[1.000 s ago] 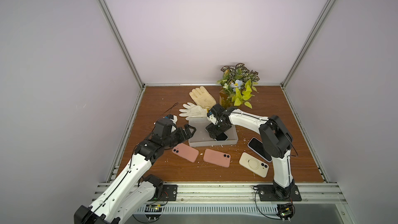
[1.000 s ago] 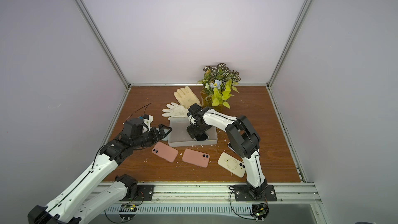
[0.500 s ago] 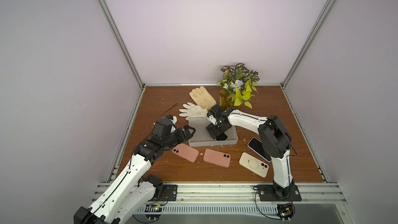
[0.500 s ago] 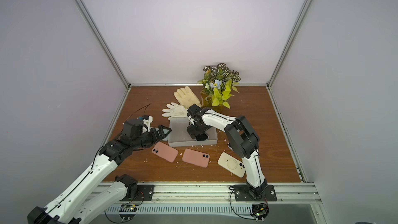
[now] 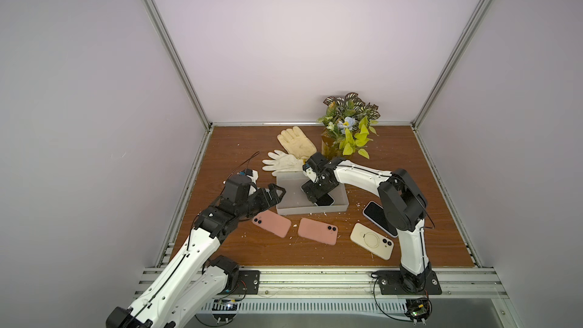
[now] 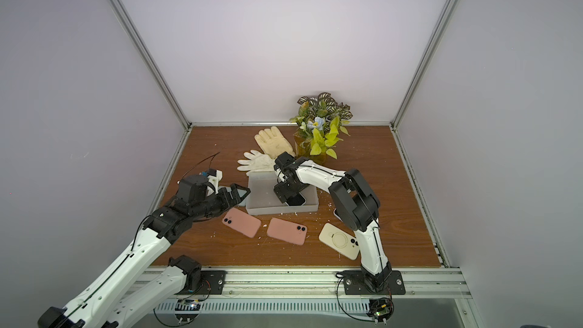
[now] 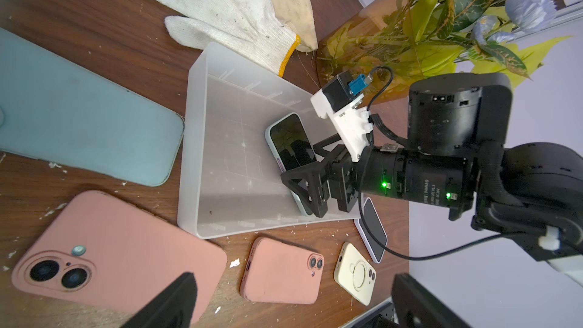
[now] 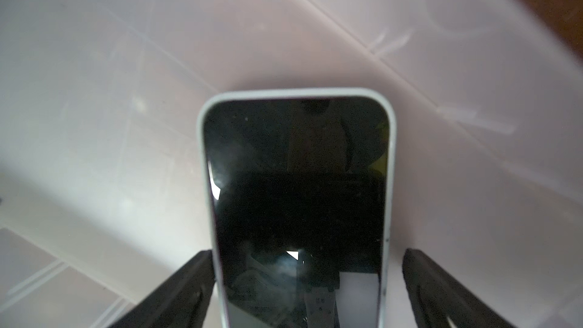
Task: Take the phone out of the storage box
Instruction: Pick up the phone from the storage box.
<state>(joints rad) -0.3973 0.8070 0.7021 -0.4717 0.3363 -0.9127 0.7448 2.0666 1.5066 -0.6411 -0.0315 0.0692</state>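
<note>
Right gripper (image 8: 307, 252): I read the jaws wide, straddling the phone (image 8: 296, 168). One finger (image 8: 189, 282) meets the case edge; the opposite one stands just clear. The phone lies screen-up inside the storage box (image 8: 126, 74), near its front wall, toward the right end. Left gripper (image 5: 277, 195): jaws wide, empty, just beside the box's left wall, over a light-blue phone (image 7: 79, 115).
</note>
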